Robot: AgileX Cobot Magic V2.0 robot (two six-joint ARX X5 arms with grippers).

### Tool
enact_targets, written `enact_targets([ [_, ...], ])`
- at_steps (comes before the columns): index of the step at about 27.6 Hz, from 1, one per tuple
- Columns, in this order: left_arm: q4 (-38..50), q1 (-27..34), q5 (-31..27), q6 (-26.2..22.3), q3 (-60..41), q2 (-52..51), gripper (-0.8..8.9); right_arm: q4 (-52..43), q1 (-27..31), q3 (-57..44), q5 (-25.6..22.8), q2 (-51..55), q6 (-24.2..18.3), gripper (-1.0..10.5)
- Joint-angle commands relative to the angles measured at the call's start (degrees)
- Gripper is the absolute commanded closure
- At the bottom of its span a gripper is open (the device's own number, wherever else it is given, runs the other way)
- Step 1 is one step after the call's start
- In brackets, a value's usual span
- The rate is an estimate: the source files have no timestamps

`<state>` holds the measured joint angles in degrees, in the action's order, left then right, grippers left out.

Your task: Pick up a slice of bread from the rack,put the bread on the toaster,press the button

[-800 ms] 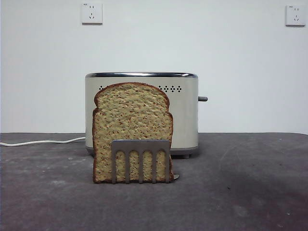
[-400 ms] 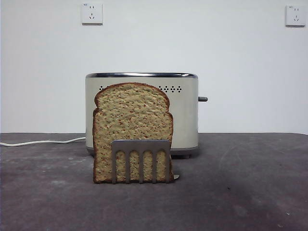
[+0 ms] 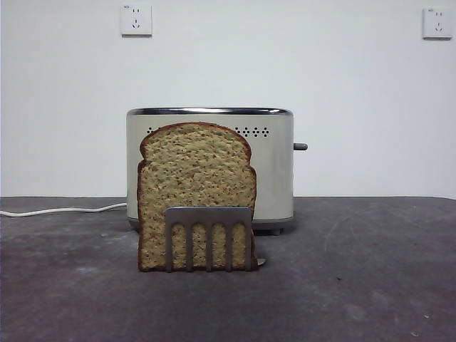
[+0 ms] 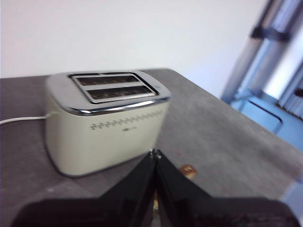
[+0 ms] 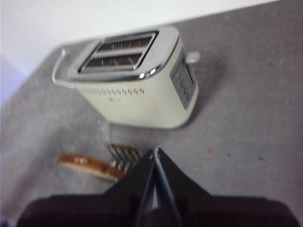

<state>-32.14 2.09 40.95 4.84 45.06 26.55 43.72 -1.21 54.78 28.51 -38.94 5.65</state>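
Observation:
The brown slice of bread (image 3: 196, 182) stands upright in the small silver rack (image 3: 209, 217), in front of the cream toaster (image 3: 274, 171). The dark button (image 3: 300, 146) sticks out of the toaster's right side. Neither gripper shows in the front view. Seen from the right wrist, my right gripper (image 5: 155, 152) is shut and empty, high above the table, with the rack (image 5: 124, 154) and the bread (image 5: 87, 164) just beyond its tips and the toaster (image 5: 137, 99) and button (image 5: 192, 57) farther off. My left gripper (image 4: 155, 154) is also shut and empty, above the table beside the toaster (image 4: 104, 132).
A white cord (image 3: 64, 210) runs from the toaster to the left over the dark grey table (image 3: 370, 271). Two wall sockets (image 3: 135, 19) sit high on the white wall. The table's edge (image 4: 236, 113) shows in the left wrist view, with a metal frame beyond it.

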Motion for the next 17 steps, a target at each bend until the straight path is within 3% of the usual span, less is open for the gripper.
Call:
enact_targets([
  [1,-4.9,0.1,2.7,-6.5,4.2,2.8,8.22,5.7,-0.1,4.7,0.1,-2.3,-8.5,9.6],
  [7,-14.5,-1.2,2.9,-12.8,10.5,6.6,8.22,15.2,-0.1,13.0,0.1,-6.1,-13.7,9.6],
  [12,-15.5,-2.4,2.6,-13.1,11.1,7.4,8.11,15.7,-0.7,13.8,0.1,-6.6,-14.0,9.6],
  [13,-15.5,-2.5,2.5,-13.1,11.1,7.4,7.70,15.7,-0.9,13.8,0.1,-6.6,-14.0,9.6],
  [14,-15.5,-2.5,2.5,-13.1,11.1,7.4,6.37,15.7,-1.1,13.8,0.1,-6.6,-14.0,9.6],
  [16,-15.5,-2.8,2.5,-13.1,11.1,7.5,2.66,15.7,-1.2,13.8,0.1,-6.6,-14.1,9.6],
  [17,-15.3,-3.3,2.5,-13.1,11.2,7.5,2.17,15.7,-1.2,13.8,0.1,-6.6,-14.1,9.6],
])
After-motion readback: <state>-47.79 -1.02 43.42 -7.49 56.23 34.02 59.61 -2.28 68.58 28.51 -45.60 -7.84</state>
